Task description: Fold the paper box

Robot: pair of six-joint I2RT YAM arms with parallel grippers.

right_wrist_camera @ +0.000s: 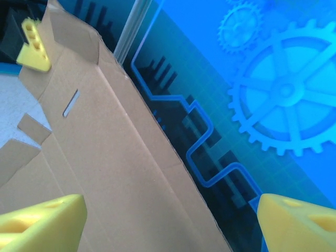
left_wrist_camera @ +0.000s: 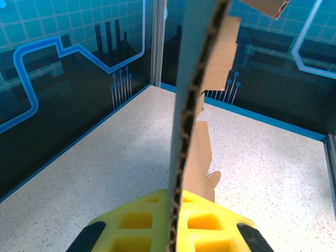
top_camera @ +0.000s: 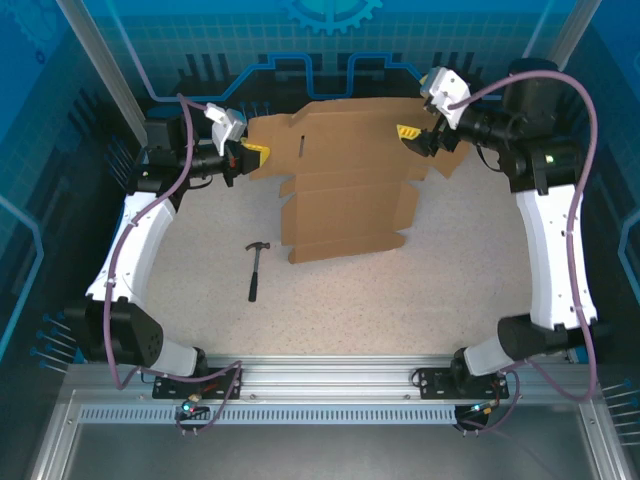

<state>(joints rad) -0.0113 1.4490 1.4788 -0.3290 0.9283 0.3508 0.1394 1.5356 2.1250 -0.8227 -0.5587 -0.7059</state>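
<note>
1. Held up toward 12 o'clock over the tabletop (top_camera: 400,300), the paper box (top_camera: 340,190) is an unfolded blank of brown corrugated board. Its near sections, with their notched flaps, hang down. The far section appears lifted and shows edge-on and near upright in the left wrist view.
2. It should handle as light and fairly stiff across each section, but ready to bend along the scored creases. The thin flaps and tabs could crumple or tear if pinched hard. The dry, matt board should give a good grip. The best hold is probably a section's edge close to a crease, not a small tab.
3. The left hand (top_camera: 248,157) sits at the box's 9 o'clock edge and is closed on it, with the corrugated edge running between the yellow pads (left_wrist_camera: 205,220).
4. The right hand (top_camera: 410,133) is at the box's 2 o'clock corner and is open. Its yellow fingers (right_wrist_camera: 42,220) stand well apart, straddling the far section without pinching it.
5. A small black hammer (top_camera: 256,272) lies at 7 o'clock from the box, near it but not touching.
6. The tabletop is pale, speckled and smooth-looking, so the board would likely slide on it. Blue printed walls (top_camera: 200,40) close in at 9, 12 and 3 o'clock, leaving little room behind the box. A metal rail (top_camera: 320,385) carries the arm bases at 6 o'clock.
</note>
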